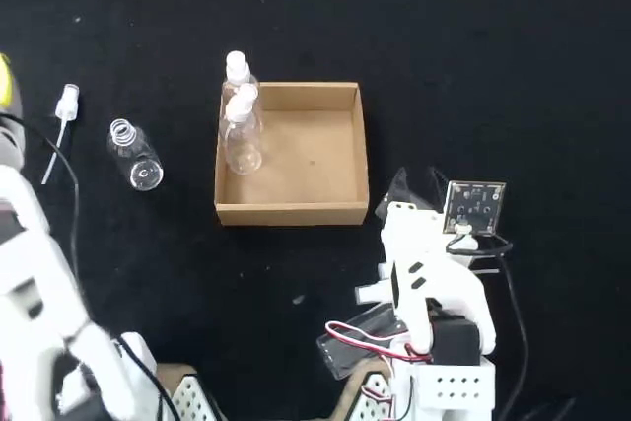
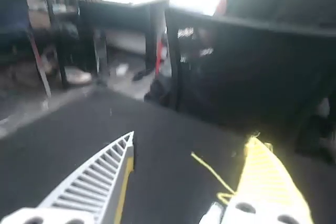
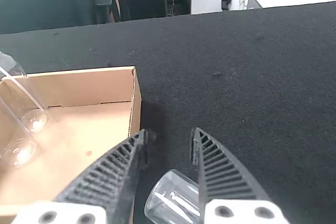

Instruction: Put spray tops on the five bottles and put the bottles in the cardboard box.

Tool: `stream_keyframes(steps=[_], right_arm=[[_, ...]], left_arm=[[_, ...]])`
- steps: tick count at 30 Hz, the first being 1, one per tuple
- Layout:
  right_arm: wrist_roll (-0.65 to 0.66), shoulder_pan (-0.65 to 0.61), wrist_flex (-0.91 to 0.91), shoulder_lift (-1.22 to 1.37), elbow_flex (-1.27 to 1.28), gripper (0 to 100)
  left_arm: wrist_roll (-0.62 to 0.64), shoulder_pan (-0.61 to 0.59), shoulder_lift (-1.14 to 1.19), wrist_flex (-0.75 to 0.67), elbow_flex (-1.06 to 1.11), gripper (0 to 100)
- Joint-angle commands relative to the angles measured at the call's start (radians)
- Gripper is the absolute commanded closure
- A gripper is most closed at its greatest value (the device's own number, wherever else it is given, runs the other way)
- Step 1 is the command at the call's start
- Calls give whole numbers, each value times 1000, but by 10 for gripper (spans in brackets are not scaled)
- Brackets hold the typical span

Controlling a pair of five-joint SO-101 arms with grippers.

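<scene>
The cardboard box [image 1: 335,160] sits mid-table. Two clear bottles with white spray tops [image 1: 242,130] stand against its left wall, and their bases [image 3: 26,124] show in the right wrist view. An uncapped bottle [image 1: 136,155] lies on the table left of the box, with a loose spray top [image 1: 65,105] farther left. My right gripper [image 3: 168,132] is open just right of the box [image 3: 79,103]. Another clear bottle [image 3: 170,203] lies low between its fingers. My left gripper [image 2: 192,137] is open and holds nothing, raised at the table's left edge.
The table is covered in black cloth [image 1: 493,76]. My right arm [image 1: 429,288] stands at the front right and my left arm [image 1: 39,313] at the front left. Chairs and table legs [image 2: 100,45] stand in the room beyond.
</scene>
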Motion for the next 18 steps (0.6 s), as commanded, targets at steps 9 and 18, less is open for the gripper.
stream_keyframes(steps=[9, 18], right_arm=[[8, -8, -26, -93, -31, 868], [8, -8, -26, -93, -31, 868]], left_arm=[[-161, 22, 637, 410, -651, 753], [-186, 61, 993, 624, -1040, 750]])
